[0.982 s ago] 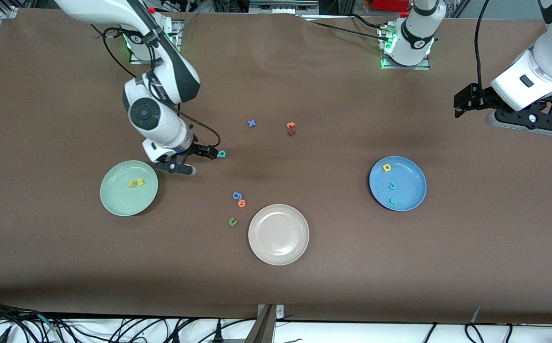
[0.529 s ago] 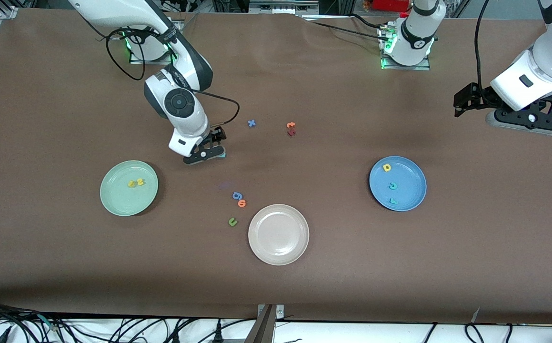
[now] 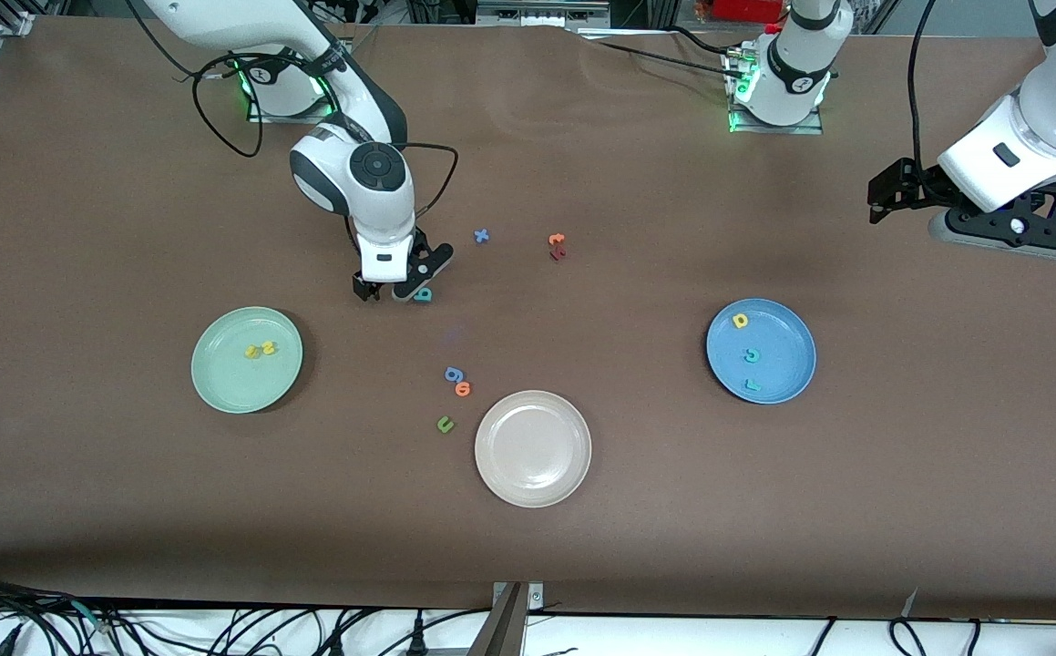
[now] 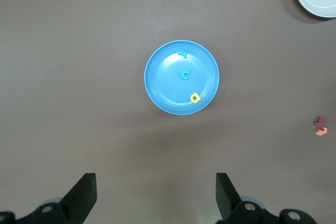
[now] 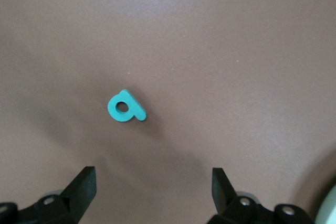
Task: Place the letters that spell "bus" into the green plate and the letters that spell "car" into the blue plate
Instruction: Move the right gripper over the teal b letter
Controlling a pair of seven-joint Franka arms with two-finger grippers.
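The teal b (image 3: 424, 294) lies on the brown table between the green plate (image 3: 227, 383) and a blue x. My right gripper (image 3: 395, 290) hangs open low over the table just beside the b. In the right wrist view the b (image 5: 126, 107) lies flat ahead of the right gripper (image 5: 152, 192), outside its spread fingers. A yellow u (image 3: 253, 352) and a yellow s (image 3: 268, 346) rest in the green plate. The blue plate (image 3: 787, 355) holds a yellow a (image 3: 741, 320), a teal c (image 3: 752, 355) and a teal r (image 3: 752, 384). My left gripper (image 3: 1006, 239) waits open and empty, high over the left arm's end of the table.
A beige plate (image 3: 533, 448) sits nearest the front camera. Beside it lie a blue g (image 3: 453, 374), an orange letter (image 3: 463, 389) and a green u (image 3: 445, 424). A blue x (image 3: 481, 236) and an orange and dark red pair (image 3: 557, 246) lie farther back.
My right gripper has come down lower beside the teal b and turned about its wrist. The left arm has not moved.
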